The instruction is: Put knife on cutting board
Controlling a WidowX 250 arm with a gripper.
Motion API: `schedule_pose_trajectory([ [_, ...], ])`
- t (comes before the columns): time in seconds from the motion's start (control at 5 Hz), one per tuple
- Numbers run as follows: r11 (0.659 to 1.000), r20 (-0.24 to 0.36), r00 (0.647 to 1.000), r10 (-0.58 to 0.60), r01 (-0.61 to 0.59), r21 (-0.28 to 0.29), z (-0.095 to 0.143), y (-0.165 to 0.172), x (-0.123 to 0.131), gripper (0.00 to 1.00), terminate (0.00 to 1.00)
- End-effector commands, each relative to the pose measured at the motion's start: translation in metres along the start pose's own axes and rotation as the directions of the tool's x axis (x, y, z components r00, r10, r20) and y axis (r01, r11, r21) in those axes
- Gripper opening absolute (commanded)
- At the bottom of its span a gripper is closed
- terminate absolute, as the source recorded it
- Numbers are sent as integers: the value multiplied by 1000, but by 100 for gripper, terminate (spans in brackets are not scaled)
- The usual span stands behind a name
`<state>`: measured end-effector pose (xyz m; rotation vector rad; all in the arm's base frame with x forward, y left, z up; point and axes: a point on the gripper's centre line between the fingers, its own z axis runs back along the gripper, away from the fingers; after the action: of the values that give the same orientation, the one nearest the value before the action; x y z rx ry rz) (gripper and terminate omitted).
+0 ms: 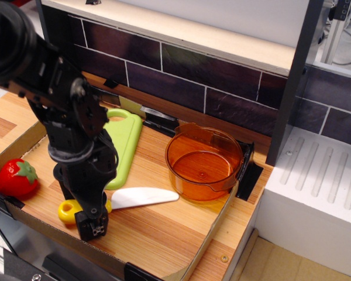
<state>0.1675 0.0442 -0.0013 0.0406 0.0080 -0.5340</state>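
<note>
The knife lies on the wooden surface with its white blade pointing right; the end of its yellow handle shows at the left, the rest hidden behind my gripper. My black gripper is low over the middle of the handle, its tip at surface level. The view is side-on, so the gap between the fingers does not show. The light green cutting board lies just behind the knife, partly hidden by my arm, and nothing visible lies on it.
An orange transparent pot stands right of the board and touches the blade's tip area. A red toy strawberry sits at the left edge. A dark tiled wall runs behind. A white block stands at the right.
</note>
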Motion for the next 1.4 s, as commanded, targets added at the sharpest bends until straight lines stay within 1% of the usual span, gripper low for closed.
schedule_pose_trajectory([
  [0.0, 1000, 23, 1000, -13, 13, -16, 3, 5, 0, 0, 0],
  [0.2, 998, 59, 996, -61, 62, -14, 12, 5, -6, 0, 0],
  [0.4, 987, 47, 986, -159, 159, 8, 16, 8, -11, 0, 0],
  [0.6, 990, 89, 986, -139, 139, 8, 17, 8, -13, 0, 0],
  [0.8, 997, 138, 988, -66, 70, -26, 27, 14, -17, 0, 0],
  [1.0, 986, 262, 953, 152, -130, -99, 50, 28, -19, 0, 0],
  [1.2, 906, 227, 883, 411, -369, -206, 69, 47, -2, 0, 0],
])
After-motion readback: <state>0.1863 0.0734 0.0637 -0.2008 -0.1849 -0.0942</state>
